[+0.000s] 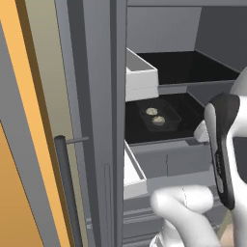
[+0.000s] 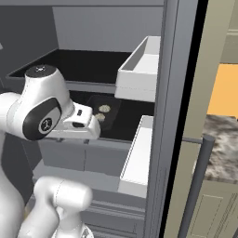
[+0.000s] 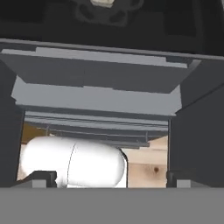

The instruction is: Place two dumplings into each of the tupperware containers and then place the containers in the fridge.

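- Grey see-through tupperware container (image 1: 158,116) sits on the dark middle shelf (image 1: 144,130) inside the open fridge (image 1: 101,120), two dumplings (image 1: 155,116) in it.
- Right base view alone shows the marbled counter (image 2: 222,144) past the door handle (image 2: 197,181).
- Arm's wrist is bent before the shelf edge.
- End effector (image 3: 109,177) has its fingertips (image 3: 41,178) wide apart, holding nothing.

Orange wall (image 1: 12,96) shows on the far left of the left base view, next to a tan cabinet side (image 1: 41,72). In the right base view there are beige cabinets (image 2: 211,204) low on the right, with a speckled brown and white stone counter (image 2: 223,144) above them and an orange wall patch (image 2: 225,88) higher up. The hand view shows light wooden floor (image 3: 146,168) with a dark knot.
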Available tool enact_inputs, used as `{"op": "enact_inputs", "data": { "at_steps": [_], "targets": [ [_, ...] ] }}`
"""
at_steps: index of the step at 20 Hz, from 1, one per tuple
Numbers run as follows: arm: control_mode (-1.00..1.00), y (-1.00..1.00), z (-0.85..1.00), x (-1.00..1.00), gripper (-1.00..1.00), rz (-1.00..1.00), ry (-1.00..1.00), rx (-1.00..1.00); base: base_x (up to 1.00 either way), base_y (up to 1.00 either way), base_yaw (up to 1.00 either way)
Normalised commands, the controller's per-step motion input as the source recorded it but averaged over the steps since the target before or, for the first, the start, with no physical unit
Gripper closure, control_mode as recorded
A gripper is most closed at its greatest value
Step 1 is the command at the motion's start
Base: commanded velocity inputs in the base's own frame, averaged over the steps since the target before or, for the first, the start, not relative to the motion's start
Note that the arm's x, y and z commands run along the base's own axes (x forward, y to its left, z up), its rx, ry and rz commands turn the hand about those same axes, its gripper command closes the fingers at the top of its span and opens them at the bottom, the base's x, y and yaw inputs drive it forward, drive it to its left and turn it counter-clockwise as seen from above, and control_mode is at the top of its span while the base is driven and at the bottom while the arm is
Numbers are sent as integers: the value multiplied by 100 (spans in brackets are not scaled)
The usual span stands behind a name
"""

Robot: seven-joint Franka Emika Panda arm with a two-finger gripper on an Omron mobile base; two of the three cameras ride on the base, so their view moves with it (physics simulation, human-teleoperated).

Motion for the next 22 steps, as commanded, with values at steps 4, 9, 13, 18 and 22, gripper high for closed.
{"op": "enact_inputs", "data": {
  "at_steps": [4,9,13,18,22],
  "targets": [
    [-100,21,-2,-40,-100,-19,0,0,0,0,0],
    [-100,4,-11,-37,-100,-12,-8,6,0,0,0],
    [-100,10,-4,-2,-100,-9,-1,0,0,0,0],
    [-100,3,0,1,-100,15,0,0,0,0,0],
    [-100,23,0,0,-100,10,0,0,0,0,0]
  ]
}}
